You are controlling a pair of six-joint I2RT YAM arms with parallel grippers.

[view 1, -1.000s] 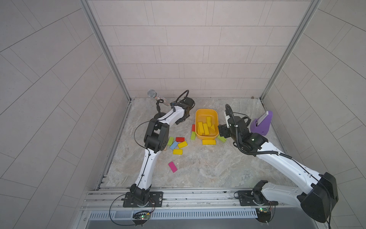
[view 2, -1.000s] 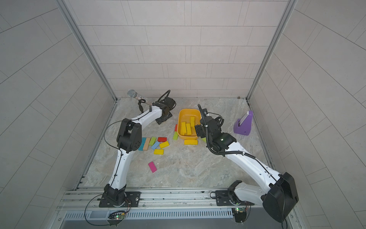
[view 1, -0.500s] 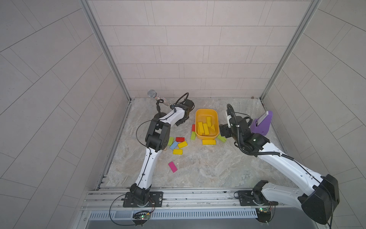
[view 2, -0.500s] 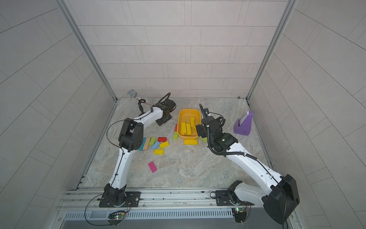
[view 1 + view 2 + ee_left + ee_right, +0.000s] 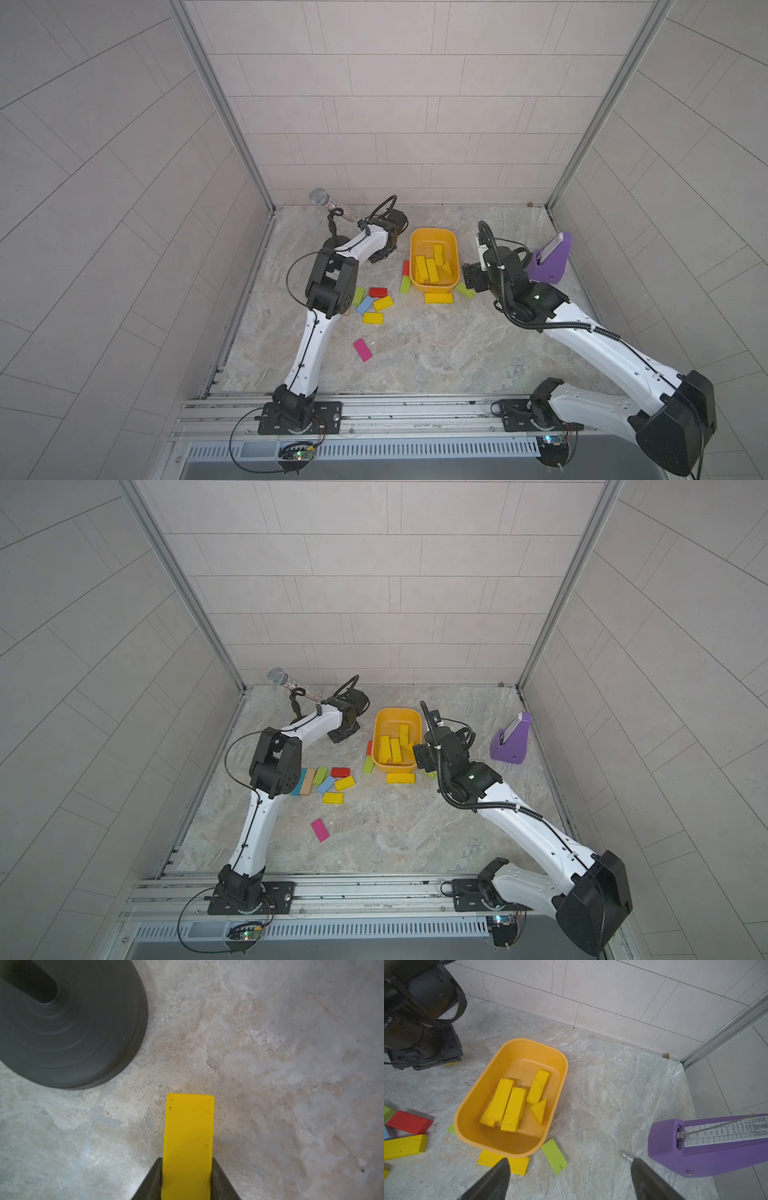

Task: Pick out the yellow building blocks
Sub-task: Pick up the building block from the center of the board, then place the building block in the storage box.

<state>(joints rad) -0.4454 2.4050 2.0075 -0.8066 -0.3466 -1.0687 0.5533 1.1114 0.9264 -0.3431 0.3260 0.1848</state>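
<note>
One block (image 5: 188, 1136) now in left claw (image 5: 187, 1164)

The marbled worktop (image 5: 436, 353) is carrying an orange-yellow tub (image 5: 473, 1109), a purple metronome (image 5: 550, 266) and a black stand base (image 5: 68, 1028). Three yellow building blocks (image 5: 438, 298) are lying loose on it beside a red bar (image 5: 377, 292), a blue bar (image 5: 365, 305), a pink bar (image 5: 363, 350), lime-green bars (image 5: 405, 285) and, seemingly, a tan bar (image 5: 307, 781).

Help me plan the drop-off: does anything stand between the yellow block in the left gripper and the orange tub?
Nothing tall does. The left gripper, shut on the yellow block, is beside the tub. Only a red block and a lime-green one sit by the tub's near wall, probably low enough to clear.
</note>
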